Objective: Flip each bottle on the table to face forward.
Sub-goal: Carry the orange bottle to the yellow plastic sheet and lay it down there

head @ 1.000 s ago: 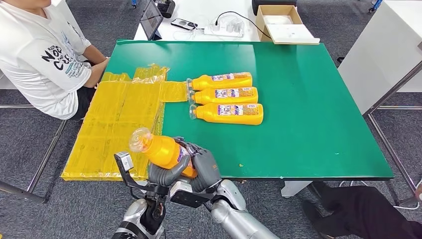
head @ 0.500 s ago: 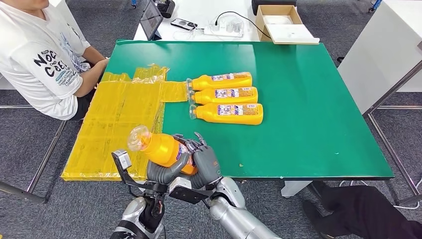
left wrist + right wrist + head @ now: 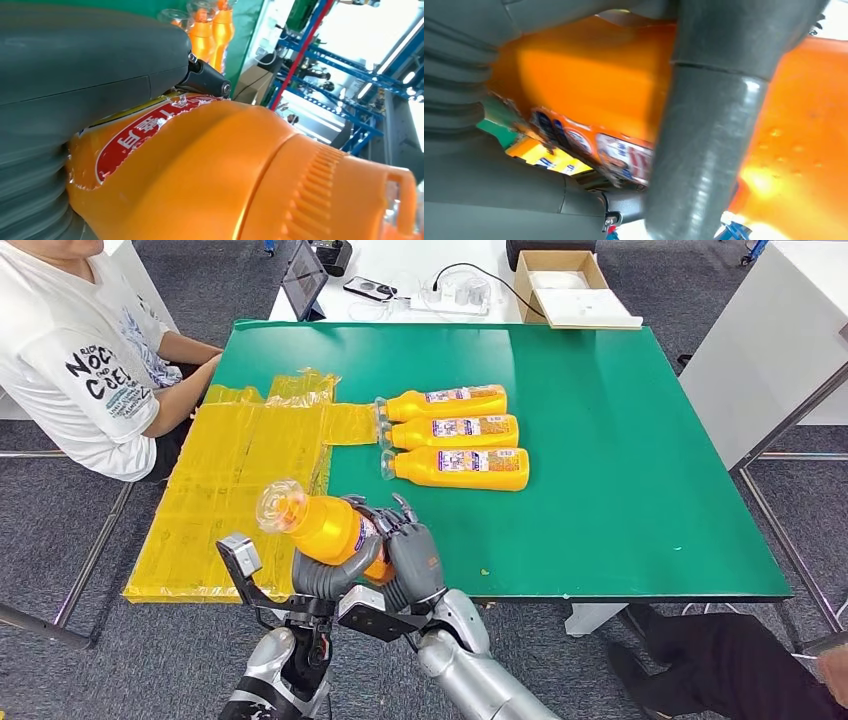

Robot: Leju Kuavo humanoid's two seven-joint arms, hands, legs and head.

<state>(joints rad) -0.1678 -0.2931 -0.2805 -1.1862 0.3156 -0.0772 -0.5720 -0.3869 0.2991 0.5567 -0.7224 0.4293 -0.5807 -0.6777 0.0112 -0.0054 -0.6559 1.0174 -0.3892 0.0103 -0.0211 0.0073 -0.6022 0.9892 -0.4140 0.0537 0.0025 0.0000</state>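
White-shirted person sits at far left, forearm at the table's left edge. Yellow plastic sheet covers the left side of the green table and hangs past its near-left edge.

Held bottle, orange with clear cap, is lifted above the table's near-left corner, over the sheet's near edge. It's tilted, cap up and pointing left toward the sheet, base down toward the robot. Left hand grips it from below, thick grey thumb wrapped under the body. Right hand is opening to let go, dark fingers still over the top and right side near the base. Only the left hand is closed on the bottle, the hands touching each other around it. Left wrist view: bottle pressed against the grey hand, red label patch showing, ribbed orange shoulder toward the cap. Right wrist view: bottle close against the open right hand, with a thick grey digit crossing it, label strip along its edge.

Three more bottles lie on their sides mid-table in a tight row, labels up, caps pointing left, nearly touching the sheet's edge: far bottle, middle bottle, near bottle.

Beyond the table's far edge: tablet, power strip, cardboard box on a white desk. White cabinet at far right.
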